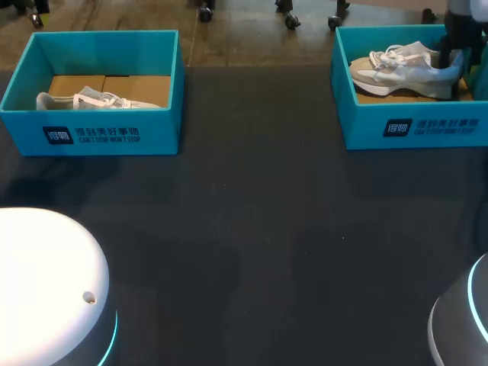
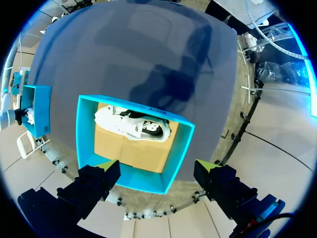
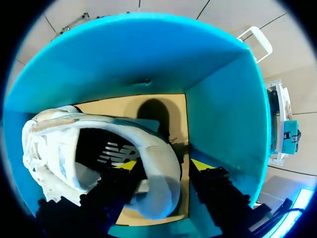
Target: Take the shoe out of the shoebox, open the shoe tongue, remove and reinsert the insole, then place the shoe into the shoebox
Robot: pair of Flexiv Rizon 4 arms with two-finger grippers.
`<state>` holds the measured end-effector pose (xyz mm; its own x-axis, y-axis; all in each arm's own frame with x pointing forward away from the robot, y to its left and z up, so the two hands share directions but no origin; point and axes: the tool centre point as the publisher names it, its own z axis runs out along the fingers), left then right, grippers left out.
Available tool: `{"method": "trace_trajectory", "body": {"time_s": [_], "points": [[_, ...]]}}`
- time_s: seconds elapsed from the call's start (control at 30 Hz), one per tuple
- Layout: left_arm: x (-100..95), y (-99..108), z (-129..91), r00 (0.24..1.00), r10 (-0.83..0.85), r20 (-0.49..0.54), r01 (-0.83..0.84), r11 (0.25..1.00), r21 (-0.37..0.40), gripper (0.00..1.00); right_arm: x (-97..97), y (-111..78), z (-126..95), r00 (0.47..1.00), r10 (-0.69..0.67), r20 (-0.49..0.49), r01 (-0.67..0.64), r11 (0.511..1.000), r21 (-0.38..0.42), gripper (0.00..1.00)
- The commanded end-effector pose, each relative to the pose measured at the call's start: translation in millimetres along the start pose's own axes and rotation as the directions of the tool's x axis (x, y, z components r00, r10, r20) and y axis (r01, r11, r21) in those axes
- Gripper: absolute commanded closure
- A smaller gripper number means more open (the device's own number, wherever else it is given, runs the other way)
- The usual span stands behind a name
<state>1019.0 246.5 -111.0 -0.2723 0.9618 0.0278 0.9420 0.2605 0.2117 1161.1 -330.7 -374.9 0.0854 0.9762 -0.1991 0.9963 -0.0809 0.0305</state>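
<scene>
Since the white and grey mesh sneaker (image 1: 404, 72) is judged light and soft, it is best taken by its stiffer heel (image 3: 161, 191). It is kept in the right teal cardboard shoebox (image 1: 366, 122), where the heel is straddled by the parted right gripper (image 3: 163, 165), apparently not yet pinched. The left gripper (image 2: 157, 172) is held open above the other teal shoebox (image 2: 184, 144).

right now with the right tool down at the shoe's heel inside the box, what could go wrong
1. The right tool straddles only the heel of the shoe. Lifted from there, the shoe may well hang toe-down, swing or slip out.
2. The tool stands close to the shoebox wall. On closing or lifting it could catch that wall and drag or tip the shoebox.
</scene>
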Motion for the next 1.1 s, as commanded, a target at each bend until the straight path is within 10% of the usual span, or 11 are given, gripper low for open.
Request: {"method": "trace_trajectory", "body": {"time_s": [0.03,0.13,0.17,0.2,1.1], "points": [[0.5,-0.7,-0.4,1.0,0.001,-0.002,-0.001,1.0,-0.002,0.0,0.5,9.1,8.0,1.0,-0.009,0.004,0.009,0.999,0.033,0.51],[0.5,-0.7,-0.4,1.0,0.001,-0.002,-0.001,1.0,-0.002,0.0,1.6,8.8,10.0,1.0,-0.017,-0.002,0.017,0.999,0.034,0.67],[0.5,-0.7,-0.4,1.0,0.001,-0.002,-0.001,1.0,-0.002,0.0,2.0,8.2,9.8,1.0,-0.017,-0.003,0.017,0.999,0.034,0.94],[0.5,-0.7,-0.4,1.0,0.001,-0.002,-0.001,1.0,-0.002,0.0,2.4,7.5,9.5,1.0,-0.018,-0.003,0.018,0.999,0.034,1.0],[0.5,-0.7,-0.4,1.0,0.001,-0.002,-0.001,1.0,-0.002,0.0,2.9,-75.1,-84.6,0.999,0.041,0.018,-0.04,0.998,-0.058,1.0]]}}
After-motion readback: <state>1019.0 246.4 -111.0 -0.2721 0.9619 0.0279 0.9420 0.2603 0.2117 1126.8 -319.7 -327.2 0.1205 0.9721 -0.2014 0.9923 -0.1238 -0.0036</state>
